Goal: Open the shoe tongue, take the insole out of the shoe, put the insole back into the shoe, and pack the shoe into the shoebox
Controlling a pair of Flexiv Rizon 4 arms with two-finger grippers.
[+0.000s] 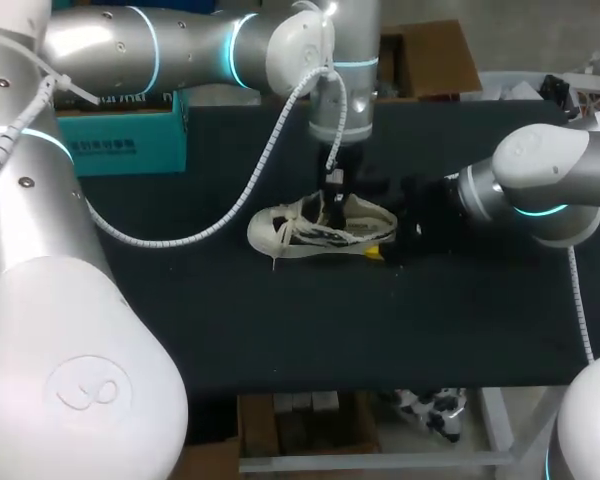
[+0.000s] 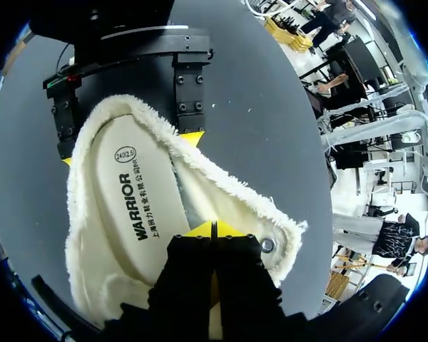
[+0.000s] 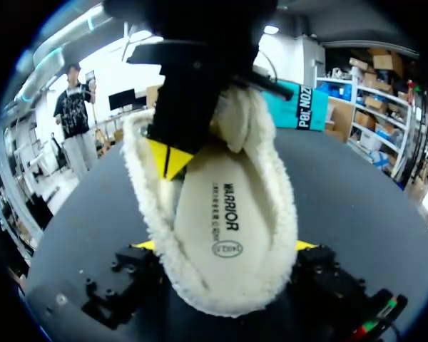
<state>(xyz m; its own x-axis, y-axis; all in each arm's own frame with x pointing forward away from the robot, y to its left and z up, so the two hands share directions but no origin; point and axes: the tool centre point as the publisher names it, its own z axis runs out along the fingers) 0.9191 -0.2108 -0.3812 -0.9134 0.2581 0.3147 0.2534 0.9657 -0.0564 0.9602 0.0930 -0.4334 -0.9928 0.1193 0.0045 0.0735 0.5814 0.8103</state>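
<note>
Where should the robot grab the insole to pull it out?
Probably the heel end of the insole, coming straight down from above. That end lies bare in the fluffy opening of the shoe, while the toe end is tucked out of sight.

Dim overhead view, brighter wrist views

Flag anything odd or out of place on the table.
Nothing is damaged or spilled. The shoe sits upright, its insole flat inside; only its laces trail loose on the table.
</note>
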